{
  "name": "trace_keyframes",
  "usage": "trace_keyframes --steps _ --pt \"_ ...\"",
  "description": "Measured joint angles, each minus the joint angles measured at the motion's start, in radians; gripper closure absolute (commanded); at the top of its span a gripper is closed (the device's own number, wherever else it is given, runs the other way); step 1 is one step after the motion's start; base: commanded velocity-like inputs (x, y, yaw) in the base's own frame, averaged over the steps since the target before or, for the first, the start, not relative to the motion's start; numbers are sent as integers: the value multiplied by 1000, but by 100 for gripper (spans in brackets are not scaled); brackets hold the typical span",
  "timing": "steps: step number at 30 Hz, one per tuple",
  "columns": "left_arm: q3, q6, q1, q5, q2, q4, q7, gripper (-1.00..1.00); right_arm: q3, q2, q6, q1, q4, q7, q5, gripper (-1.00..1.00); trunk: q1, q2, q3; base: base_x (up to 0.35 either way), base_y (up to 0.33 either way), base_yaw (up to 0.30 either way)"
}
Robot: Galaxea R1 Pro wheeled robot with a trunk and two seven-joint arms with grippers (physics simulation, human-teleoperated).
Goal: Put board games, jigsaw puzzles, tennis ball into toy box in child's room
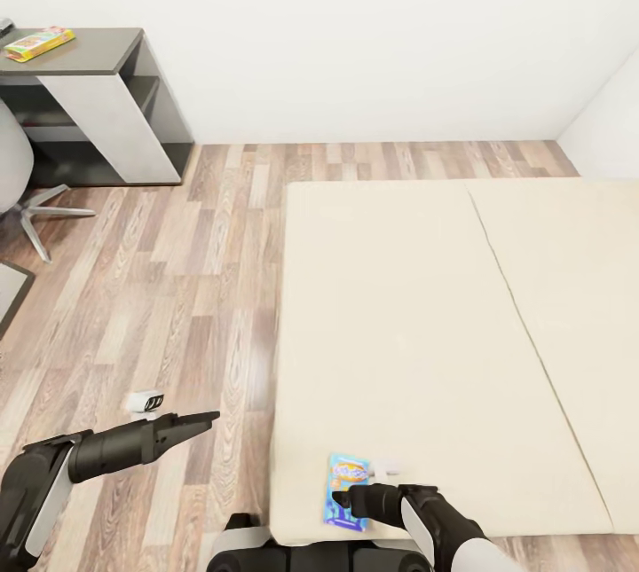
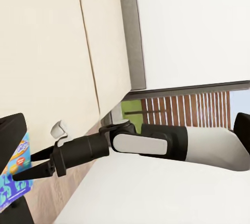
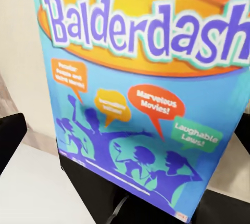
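1. Where the bed edge meets the robot, nearest item: blue board game, "Balderdash" box, over beige mattress at near edge.
2. Right gripper – at that box's near end, fingertips at its edge; grip state can't tell, contact not clear. R wrist cam: box cover close up.
3. Left gripper – over wood floor, beside bed's left side, well apart from box; fingers wide open, holding nothing.
4. Small white object on L arm: its wrist camera.
5. Far left: table, dark wing, w/ yellow-red game box on top.
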Motion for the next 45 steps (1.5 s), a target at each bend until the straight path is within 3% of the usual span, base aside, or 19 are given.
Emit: trace_keyframes --steps 45 --pt "1 0 0 0 0 0 0 -100 -1 0 -1 1 0 0 -1 -100 0 0 0 0 134 0"
